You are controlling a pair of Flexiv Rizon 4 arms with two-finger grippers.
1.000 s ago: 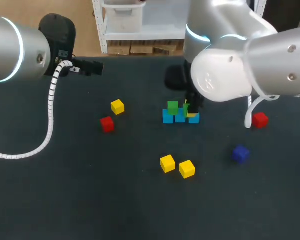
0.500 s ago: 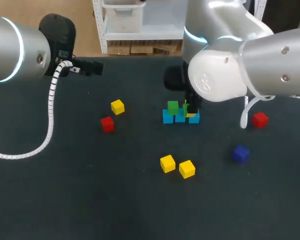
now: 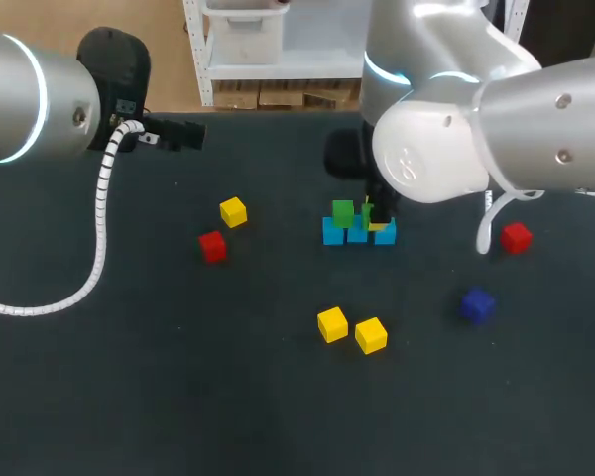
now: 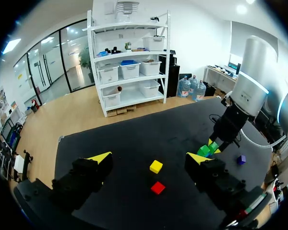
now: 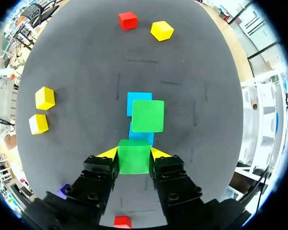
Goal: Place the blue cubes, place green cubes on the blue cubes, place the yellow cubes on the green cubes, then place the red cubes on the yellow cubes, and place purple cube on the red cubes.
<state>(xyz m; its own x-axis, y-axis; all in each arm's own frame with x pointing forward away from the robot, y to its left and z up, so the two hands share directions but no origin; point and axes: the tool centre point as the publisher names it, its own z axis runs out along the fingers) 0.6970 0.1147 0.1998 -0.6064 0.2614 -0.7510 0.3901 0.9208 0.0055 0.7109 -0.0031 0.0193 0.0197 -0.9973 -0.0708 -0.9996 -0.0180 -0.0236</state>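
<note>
green cube (image 5: 134, 160) is clamped in the right gripper (image 5: 134, 153), a yellow-tipped finger pressed to each of its sides. it is held low over the row of blue cubes (image 5: 142, 137). a second green cube (image 5: 148, 115) already rests across the blue cube at the far end of the row and the middle one. i judge the held one is meant to bridge the middle blue cube and the near one, just beside that green cube. the grip squares it to the row, which should let it land flat. whether it touches the blue beneath, i cannot tell. the left gripper (image 4: 148, 159) hangs with fingers spread wide and holds nothing, well apart from the stack. yellow cubes (image 3: 332, 324), red cubes (image 3: 212, 245) and the purple cube (image 3: 477, 304) lie loose on the table (image 3: 178, 397), left for later layers.
</note>
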